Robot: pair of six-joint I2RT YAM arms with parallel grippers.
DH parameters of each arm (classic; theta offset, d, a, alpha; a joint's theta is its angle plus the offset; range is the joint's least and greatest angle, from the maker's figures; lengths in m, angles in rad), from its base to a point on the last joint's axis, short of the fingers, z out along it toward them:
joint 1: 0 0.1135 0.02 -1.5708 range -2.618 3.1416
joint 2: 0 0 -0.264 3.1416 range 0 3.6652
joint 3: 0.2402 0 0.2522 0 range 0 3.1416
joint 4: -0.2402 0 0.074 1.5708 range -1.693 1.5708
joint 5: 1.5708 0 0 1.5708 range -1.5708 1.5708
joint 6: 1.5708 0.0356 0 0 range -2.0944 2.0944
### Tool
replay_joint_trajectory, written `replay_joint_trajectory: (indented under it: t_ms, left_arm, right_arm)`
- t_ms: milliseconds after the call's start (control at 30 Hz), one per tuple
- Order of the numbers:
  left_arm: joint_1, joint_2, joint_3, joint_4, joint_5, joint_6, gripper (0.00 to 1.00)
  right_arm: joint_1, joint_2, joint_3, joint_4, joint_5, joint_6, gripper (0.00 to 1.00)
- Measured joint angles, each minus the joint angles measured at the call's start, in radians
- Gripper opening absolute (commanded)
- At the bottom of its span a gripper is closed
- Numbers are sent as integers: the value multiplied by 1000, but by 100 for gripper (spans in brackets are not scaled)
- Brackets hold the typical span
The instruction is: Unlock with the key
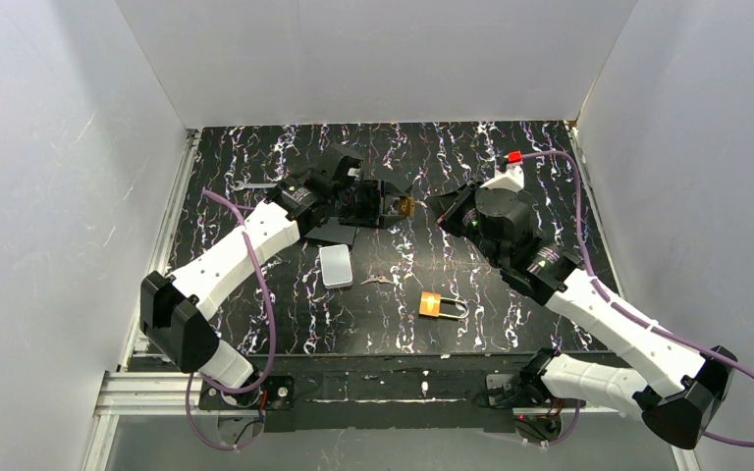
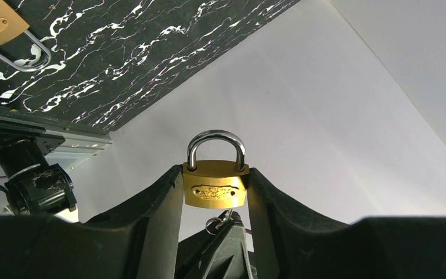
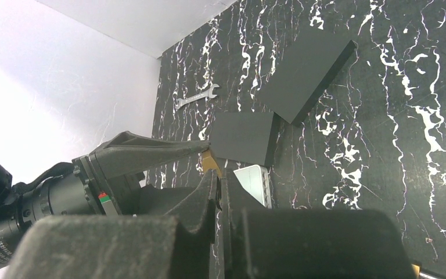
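From above, the left gripper [image 1: 389,204] reaches to the middle of the table [image 1: 353,329] and holds a brass padlock [image 1: 406,206] clear of the surface. The right gripper [image 1: 439,208] meets it from the other side, tip just short of the lock. A second padlock [image 1: 434,304] lies flat near the front edge, with loose keys [image 1: 376,281] and a white box [image 1: 335,265] to its left, and a wrench [image 1: 255,183] sits far back on the left. In the left wrist view, the fingers [image 2: 165,200] stand partly apart and pinch the padlock body by its two sides. The shackle is upright and looks seated in the body. Right under the lock, a key [image 2: 225,220] on a small ring shows at the tip of the other arm's dark fingers. The right wrist view shows its own fingers [image 3: 206,195] pressed almost together with only a thin slit between them, seemingly on that key, though the key itself is hidden here. A corner of the brass lock shows just past them, with two black blocks [image 3: 305,72] on the table beyond.
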Motion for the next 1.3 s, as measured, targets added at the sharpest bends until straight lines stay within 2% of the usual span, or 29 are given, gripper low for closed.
replay_joint_trajectory:
  t_ms: [1300]
  left_arm:
    - [4, -44, -20, -40, -17, 0, 0]
  right_arm:
    - [0, -15, -41, 35, -33, -6, 1]
